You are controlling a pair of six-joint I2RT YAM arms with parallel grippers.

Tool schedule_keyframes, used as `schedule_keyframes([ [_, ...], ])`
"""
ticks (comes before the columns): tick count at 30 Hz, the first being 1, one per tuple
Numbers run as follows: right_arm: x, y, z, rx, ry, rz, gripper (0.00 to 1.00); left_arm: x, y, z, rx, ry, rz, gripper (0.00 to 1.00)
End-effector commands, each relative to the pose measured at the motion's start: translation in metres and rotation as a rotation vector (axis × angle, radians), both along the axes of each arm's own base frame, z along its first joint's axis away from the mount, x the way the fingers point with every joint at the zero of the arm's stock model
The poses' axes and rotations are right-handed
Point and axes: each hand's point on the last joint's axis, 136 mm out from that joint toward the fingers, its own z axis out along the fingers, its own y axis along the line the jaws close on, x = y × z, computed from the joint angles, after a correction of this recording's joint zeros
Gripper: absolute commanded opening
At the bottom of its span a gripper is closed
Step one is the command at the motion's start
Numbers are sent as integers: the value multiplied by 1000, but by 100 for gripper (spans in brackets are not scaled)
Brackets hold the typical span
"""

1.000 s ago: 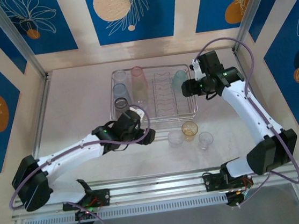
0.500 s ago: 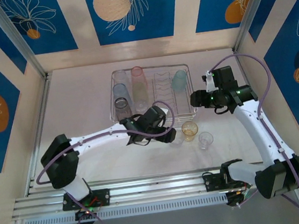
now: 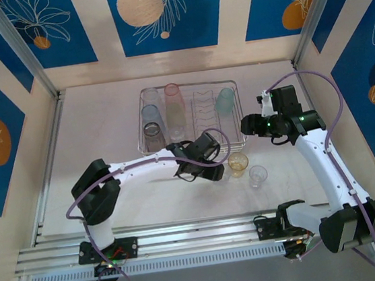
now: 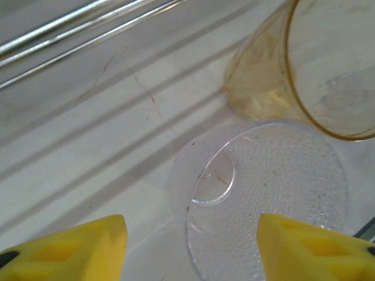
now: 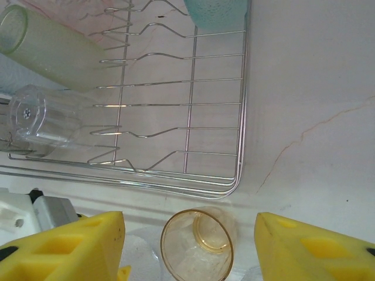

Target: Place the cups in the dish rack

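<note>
The silver wire dish rack [image 3: 238, 135] [image 5: 241, 117] stands at mid-table with a pink cup [image 3: 173, 96], a bluish cup [image 3: 149, 113], a smoky grey cup [image 3: 152, 130] and a teal cup [image 3: 224, 99] in it. In front of it on the table are an amber cup [image 3: 237, 163] [image 5: 198, 243] [image 4: 304, 64] and two clear cups [image 3: 258, 175] [image 4: 263, 199]. My left gripper [image 3: 216, 172] [image 4: 192, 252] is open, its fingers straddling the near rim of one clear cup. My right gripper [image 3: 247, 125] [image 5: 190, 249] hangs open above the amber cup.
In the right wrist view a yellow-green cup [image 5: 53, 47] and a clear cup [image 5: 41, 120] lie in the rack, with my left arm's white wrist [image 5: 32, 213] close below. Metal rails [image 3: 185, 236] line the near edge; bare table lies left of the rack.
My left arm has stretched right along the rack's front to the clear cup, and its jaws have narrowed. My right gripper has drawn back from the teal cup toward the amber one.
</note>
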Motion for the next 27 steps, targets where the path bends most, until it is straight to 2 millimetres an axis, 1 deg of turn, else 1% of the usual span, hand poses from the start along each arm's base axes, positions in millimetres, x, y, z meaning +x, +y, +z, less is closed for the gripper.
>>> schedule_keyframes([
  [1,-2,3,4,34,-14,7,60,-5,-3,-3,27,21,-18,55],
  [5,-2,2,4,37,-14,8,60,-3,-6,-12,37,29,-20,51],
  [7,-2,3,4,39,-14,10,60,-4,-10,-17,35,38,-28,44],
  [8,-2,2,4,40,-14,10,60,-4,-11,-20,38,45,-34,38],
  [10,-2,3,5,43,-17,12,60,-5,-13,-26,47,53,-41,18],
  [11,-2,4,6,47,-19,16,60,-4,-12,-26,51,52,-38,6],
  [12,-2,5,7,51,-22,22,60,-3,-10,-25,54,44,-32,0],
  [14,-2,7,10,59,-30,37,60,-2,-5,-18,42,19,-19,0],
  [16,-1,12,15,69,-52,64,60,-2,2,-5,5,-13,-2,0],
  [19,1,20,24,89,-96,95,60,-8,10,25,-130,-72,10,0],
  [20,2,23,28,101,-109,104,61,-10,10,40,-208,-99,11,0],
  [23,-2,37,42,167,-112,162,72,-14,10,97,-476,-197,22,0],
  [25,-5,49,53,241,-91,221,75,-11,11,134,-645,-256,53,0],
  [27,-8,61,70,338,-85,265,77,-4,9,173,-828,-303,82,0],
])
